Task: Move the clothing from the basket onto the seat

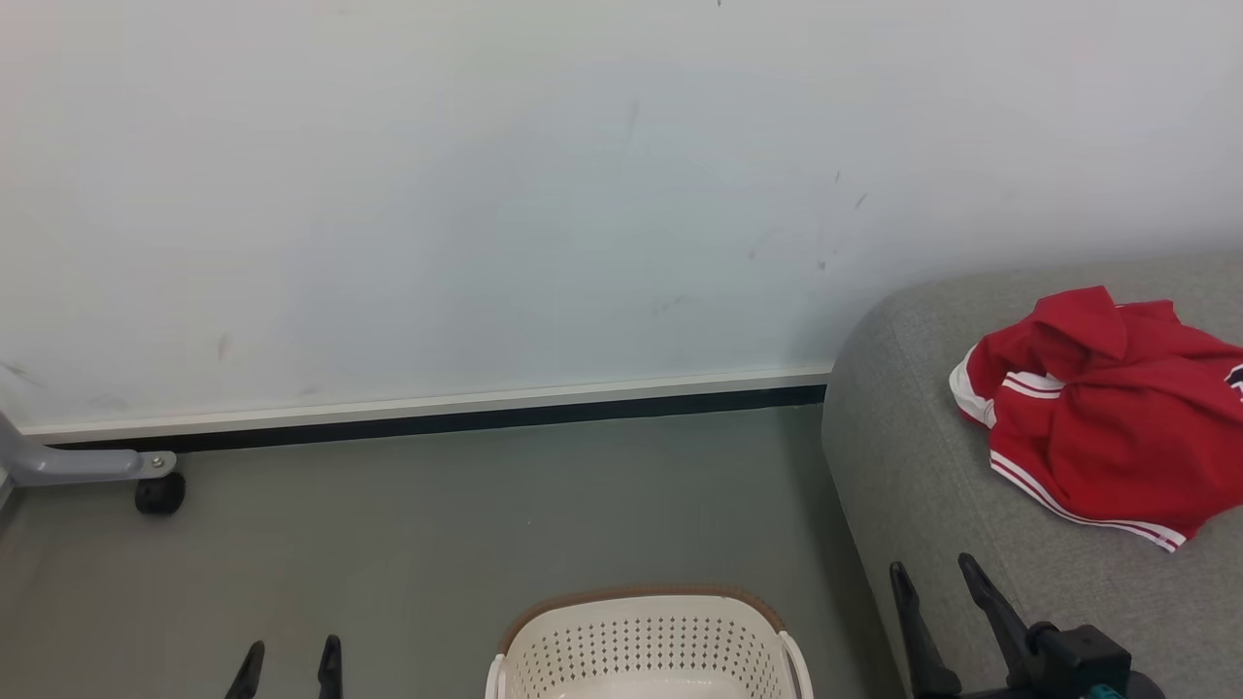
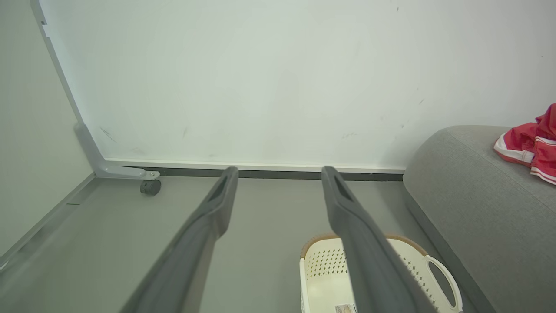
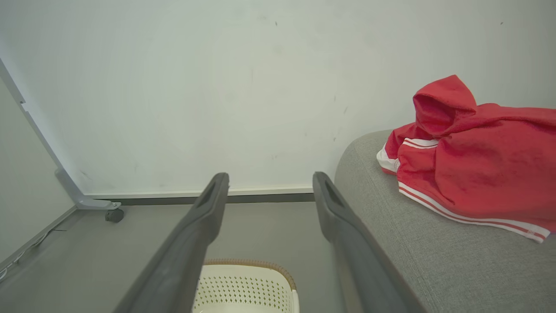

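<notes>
Red clothing [image 1: 1102, 427] with white stripes lies crumpled on the grey seat [image 1: 923, 456] at the right; the wrist views show the clothing [image 3: 473, 161] [image 2: 530, 145] on the seat [image 3: 434, 252] [image 2: 478, 204] too. On the floor at bottom centre stands the cream basket [image 1: 646, 646] with a brown rim; the part of its inside that shows holds no cloth [image 2: 325, 282] [image 3: 247, 287]. My left gripper [image 1: 288, 668] is open at the lower left, left of the basket, nothing between its fingers [image 2: 280, 174]. My right gripper [image 1: 932, 573] is open over the seat's front edge, below the clothing [image 3: 269, 178].
A white wall panel [image 1: 486, 194] with a dark baseboard stands behind the grey floor [image 1: 437, 505]. A grey frame leg with a black caster [image 1: 160, 490] sits at the far left.
</notes>
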You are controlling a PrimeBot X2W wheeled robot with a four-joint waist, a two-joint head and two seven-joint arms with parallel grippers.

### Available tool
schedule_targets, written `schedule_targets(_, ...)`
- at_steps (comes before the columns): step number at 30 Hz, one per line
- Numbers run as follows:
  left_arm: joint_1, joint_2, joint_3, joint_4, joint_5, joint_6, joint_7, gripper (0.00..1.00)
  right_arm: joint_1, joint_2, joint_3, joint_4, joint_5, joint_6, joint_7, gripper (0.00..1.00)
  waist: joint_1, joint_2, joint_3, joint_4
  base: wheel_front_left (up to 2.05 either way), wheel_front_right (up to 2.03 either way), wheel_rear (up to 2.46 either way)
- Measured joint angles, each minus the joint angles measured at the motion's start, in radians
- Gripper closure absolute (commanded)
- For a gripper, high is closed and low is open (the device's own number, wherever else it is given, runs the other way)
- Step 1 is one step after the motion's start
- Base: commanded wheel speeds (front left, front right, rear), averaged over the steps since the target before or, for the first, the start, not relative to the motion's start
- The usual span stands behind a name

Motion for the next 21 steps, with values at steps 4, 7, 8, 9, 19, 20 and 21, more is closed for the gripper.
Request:
schedule_targets(4, 0.016, -0.001, 0.022, -0.012, 0.011, 0.001, 0.000, 0.00, 0.035, 0.001, -0.022, -0.031, -0.010, 0.000, 0.000, 0.00, 0.0000, 0.0000, -0.001, -0.001, 0.00, 0.00, 0.00)
schedule_targets(7, 0.025, -0.007, 0.043, -0.026, 0.014, 0.001, 0.000, 0.00, 0.069, 0.007, -0.047, -0.055, -0.021, -0.001, 0.000, 0.00, 0.0001, 0.0000, -0.001, -0.002, 0.00, 0.00, 0.00)
schedule_targets(8, 0.026, -0.009, 0.048, -0.029, 0.018, 0.001, 0.000, 0.00, 0.077, 0.012, -0.057, -0.058, -0.028, -0.001, 0.000, 0.00, 0.0001, 0.0000, 0.000, -0.003, 0.00, 0.00, 0.00)
schedule_targets(9, 0.027, -0.010, 0.053, -0.032, 0.021, 0.001, 0.000, 0.00, 0.083, 0.017, -0.067, -0.061, -0.035, -0.001, 0.000, 0.00, 0.0001, 0.0000, 0.000, -0.003, 0.00, 0.00, 0.00)
schedule_targets(19, 0.038, -0.025, 0.085, -0.053, 0.047, 0.001, 0.000, 0.00, 0.114, 0.050, -0.125, -0.091, -0.076, -0.001, 0.000, 0.00, 0.0001, 0.0000, 0.007, -0.007, 0.00, 0.00, 0.00)
schedule_targets(20, 0.038, -0.026, 0.087, -0.055, 0.048, 0.001, 0.000, 0.00, 0.115, 0.052, -0.129, -0.095, -0.079, -0.001, 0.000, 0.00, 0.0002, 0.0000, 0.007, -0.007, 0.00, 0.00, 0.00)
schedule_targets(21, 0.038, -0.027, 0.089, -0.057, 0.050, 0.001, 0.000, 0.00, 0.115, 0.054, -0.132, -0.098, -0.081, -0.001, 0.000, 0.00, 0.0001, 0.0000, 0.008, -0.006, 0.00, 0.00, 0.00)
